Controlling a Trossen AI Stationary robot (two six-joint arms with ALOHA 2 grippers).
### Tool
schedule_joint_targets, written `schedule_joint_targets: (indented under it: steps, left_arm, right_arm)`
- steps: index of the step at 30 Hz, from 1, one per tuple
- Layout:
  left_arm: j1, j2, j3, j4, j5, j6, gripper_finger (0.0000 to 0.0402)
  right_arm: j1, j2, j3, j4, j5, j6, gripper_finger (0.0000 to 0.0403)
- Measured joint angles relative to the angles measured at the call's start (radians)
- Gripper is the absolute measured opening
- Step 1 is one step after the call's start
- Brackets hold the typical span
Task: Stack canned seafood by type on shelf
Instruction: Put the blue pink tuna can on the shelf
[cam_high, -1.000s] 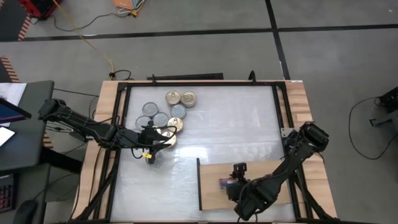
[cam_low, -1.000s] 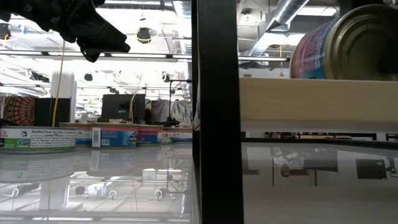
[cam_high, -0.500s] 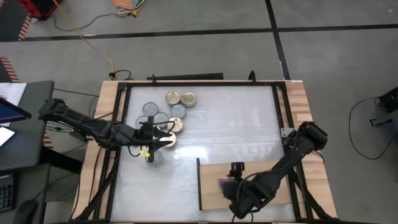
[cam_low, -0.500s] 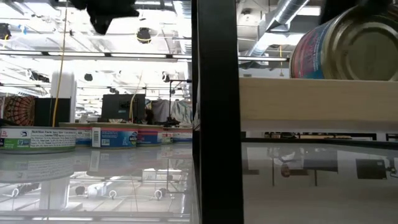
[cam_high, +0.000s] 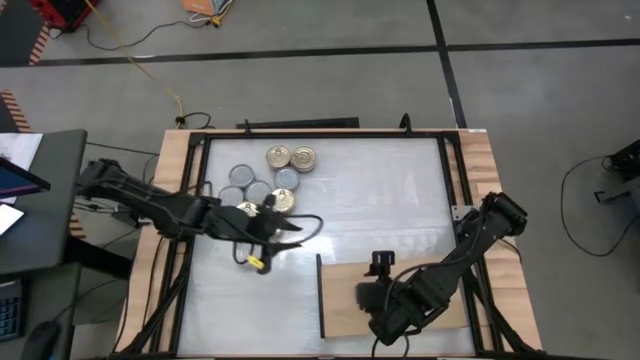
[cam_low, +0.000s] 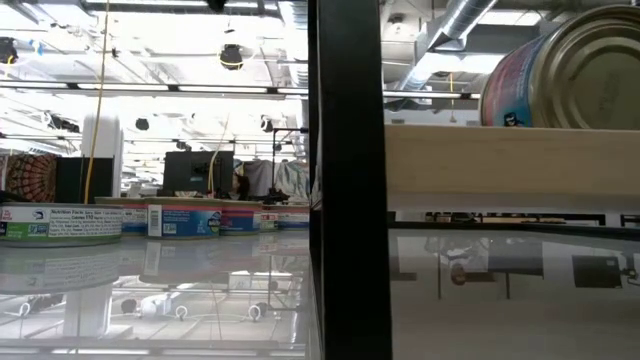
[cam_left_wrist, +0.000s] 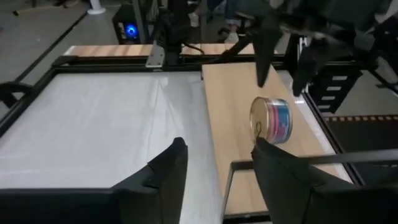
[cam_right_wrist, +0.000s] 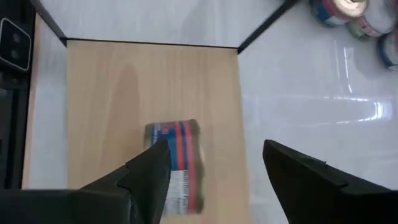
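Note:
Several flat round tins (cam_high: 262, 182) with gold or silver lids sit grouped at the table's far left; they also show in the low view (cam_low: 150, 220). One tin (cam_left_wrist: 270, 120) stands on its edge on the light-brown shelf (cam_high: 335, 290) at the near right, and shows again in the right wrist view (cam_right_wrist: 177, 146). My right gripper (cam_left_wrist: 283, 65) hangs open above it, clear of it. My left gripper (cam_high: 300, 228) is open and empty over the bare table between the group and the shelf, pointing toward the shelf (cam_left_wrist: 230, 106).
A black frame post (cam_low: 345, 180) stands in front of the low camera. Wooden side rails (cam_high: 175, 160) and black bars border the glossy white tabletop (cam_high: 380, 200), which lies bare between the tins and the shelf.
My left gripper has risen and gone toward the table's right edge, away from the group of tins and toward the shelf. My right gripper has risen straight up from the tin on the shelf, which stays on its edge.

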Motion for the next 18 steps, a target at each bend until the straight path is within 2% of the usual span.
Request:
schedule_joint_targets:
  steps: [5,8,12,18]
  left_arm:
    - [-0.006,0.102,0.08,0.004,0.038,0.023,0.019]
    - [-0.017,0.163,0.118,0.03,0.077,0.034,0.019]
    - [-0.042,0.259,0.185,0.072,0.078,0.072,0.019]
    - [-0.046,0.451,0.364,0.03,0.086,0.094,0.019]
  right_arm:
    - [-0.004,-0.074,0.0,-0.024,0.039,0.0,0.0286]
    - [-0.003,-0.118,0.0,-0.103,0.064,0.028,0.0286]
    - [-0.001,-0.181,0.0,-0.221,0.119,0.099,0.0286]
    - [0.005,-0.297,-0.03,-0.252,0.219,0.118,0.0286]
